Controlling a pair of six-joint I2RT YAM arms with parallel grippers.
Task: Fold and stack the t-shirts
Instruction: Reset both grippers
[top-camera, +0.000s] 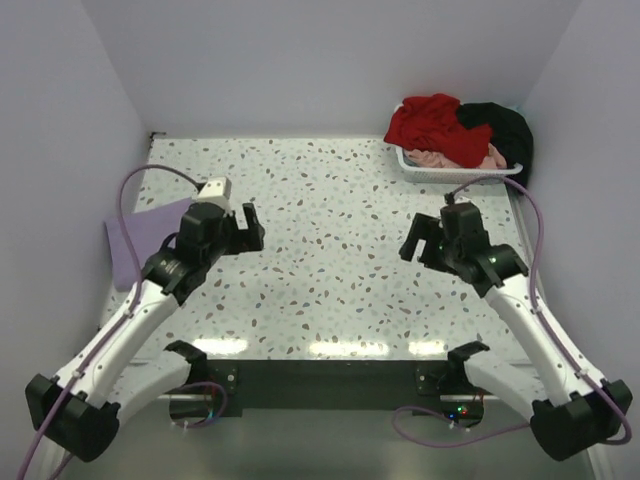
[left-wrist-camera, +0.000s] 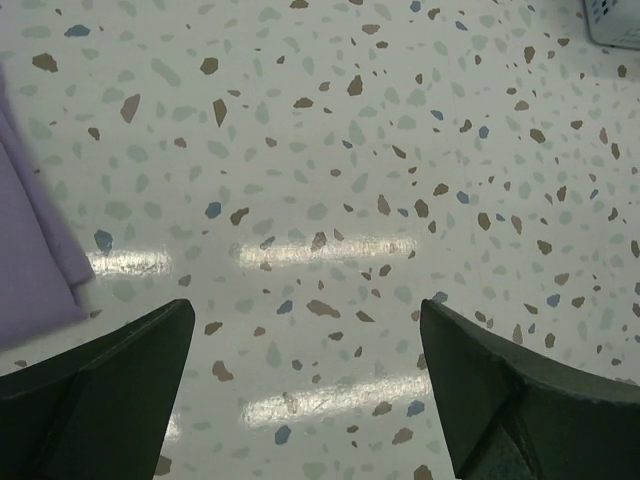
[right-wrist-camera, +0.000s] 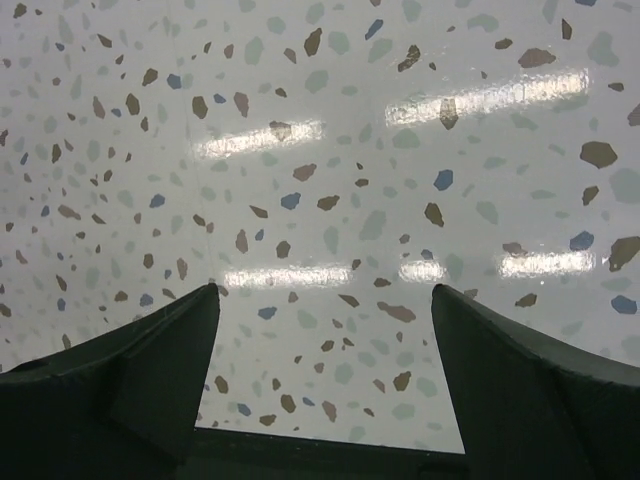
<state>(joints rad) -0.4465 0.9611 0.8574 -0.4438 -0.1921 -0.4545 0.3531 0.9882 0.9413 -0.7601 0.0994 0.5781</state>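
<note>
A folded lavender t-shirt (top-camera: 138, 243) lies flat at the table's left edge; its corner shows in the left wrist view as the lavender t-shirt (left-wrist-camera: 30, 255). A red t-shirt (top-camera: 432, 124), a black t-shirt (top-camera: 505, 130) and a pale pink t-shirt (top-camera: 440, 158) are heaped in the white tray (top-camera: 452, 175) at the back right. My left gripper (top-camera: 249, 227) hovers open just right of the lavender shirt, nothing between its fingers (left-wrist-camera: 110, 385). My right gripper (top-camera: 421, 243) stands open and empty over bare table, in front of the tray.
The speckled terrazzo tabletop (top-camera: 330, 240) is enclosed by white walls at the back and both sides. A corner of the tray (left-wrist-camera: 615, 25) shows at the top right of the left wrist view. Purple cables loop off both arms.
</note>
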